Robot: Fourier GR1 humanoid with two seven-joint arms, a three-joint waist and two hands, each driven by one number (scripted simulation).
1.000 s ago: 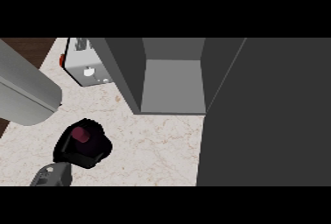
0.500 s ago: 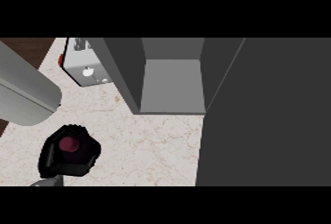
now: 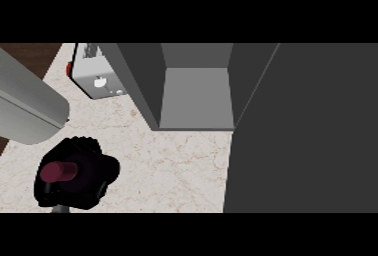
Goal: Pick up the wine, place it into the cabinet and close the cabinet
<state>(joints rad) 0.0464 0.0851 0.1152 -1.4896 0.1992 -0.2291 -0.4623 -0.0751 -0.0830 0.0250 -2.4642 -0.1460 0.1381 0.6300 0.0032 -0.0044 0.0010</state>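
Note:
The wine bottle is seen from above as a dark red cap at the lower left. My left hand is curled round it, and the black fingers hide the bottle's body. They hang over the marble counter, to the left of and nearer than the open grey cabinet. The cabinet's inner floor is bare. Its dark door stands swung open and fills the right side of the view. A thick grey cylinder stands on the counter at the upper left.
A small white and grey appliance stands on the counter just left of the cabinet, with a red item behind it. Dark wood floor shows past the counter's left edge.
My left hand has carried the bottle down and to the left, away from the cabinet's opening and nearer the view's lower edge. The cabinet door has not moved.

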